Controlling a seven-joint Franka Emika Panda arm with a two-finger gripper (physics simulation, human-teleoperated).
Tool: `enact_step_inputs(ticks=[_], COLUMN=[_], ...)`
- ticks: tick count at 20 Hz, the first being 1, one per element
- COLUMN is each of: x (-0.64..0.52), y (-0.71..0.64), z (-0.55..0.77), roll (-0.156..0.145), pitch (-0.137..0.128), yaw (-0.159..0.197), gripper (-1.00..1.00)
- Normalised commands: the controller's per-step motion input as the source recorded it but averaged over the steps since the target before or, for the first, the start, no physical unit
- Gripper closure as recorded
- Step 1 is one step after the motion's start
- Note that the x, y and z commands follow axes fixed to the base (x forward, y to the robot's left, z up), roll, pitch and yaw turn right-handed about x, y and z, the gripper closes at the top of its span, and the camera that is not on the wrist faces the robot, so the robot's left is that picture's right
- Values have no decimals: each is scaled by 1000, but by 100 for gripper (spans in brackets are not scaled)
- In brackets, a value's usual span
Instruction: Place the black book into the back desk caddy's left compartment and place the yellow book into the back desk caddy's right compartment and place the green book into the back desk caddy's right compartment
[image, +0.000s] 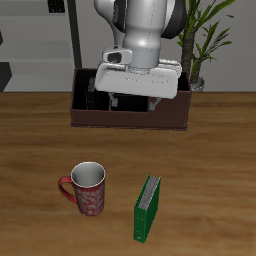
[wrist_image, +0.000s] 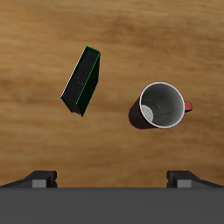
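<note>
One desk caddy (image: 130, 115) sat at the tabletop's (image: 40, 140) back, your arm hiding most of its compartments. One green book (image: 147, 209) stood near the front edge, beside one red mug (image: 86, 189). Your claw (wrist_image: 112, 180) was mostly cut off; it was open.

I seem to be working in a study or home office: a wooden counter (image: 40, 130) lies under my hand, with a desk caddy (image: 130, 112), a green book (image: 147, 208) and a red mug (image: 87, 188), and a potted plant (image: 205, 35) stands behind.
</note>
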Motion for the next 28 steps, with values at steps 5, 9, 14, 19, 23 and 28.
enact_step_inputs(ticks=[5, 9, 14, 19, 23, 28], x=[392, 210, 415, 190, 346, 178], y=[382, 114, 174, -86, -339, -186], z=[-55, 86, 130, 104, -80, -146], roll=[28, 12, 41, -21, -85, -44], pitch=[21, -13, -30, -67, -14, 3], yaw=[-1, -48, -8, 5, -50, -38], gripper=[-100, -100, -100, -100, -100, -100])
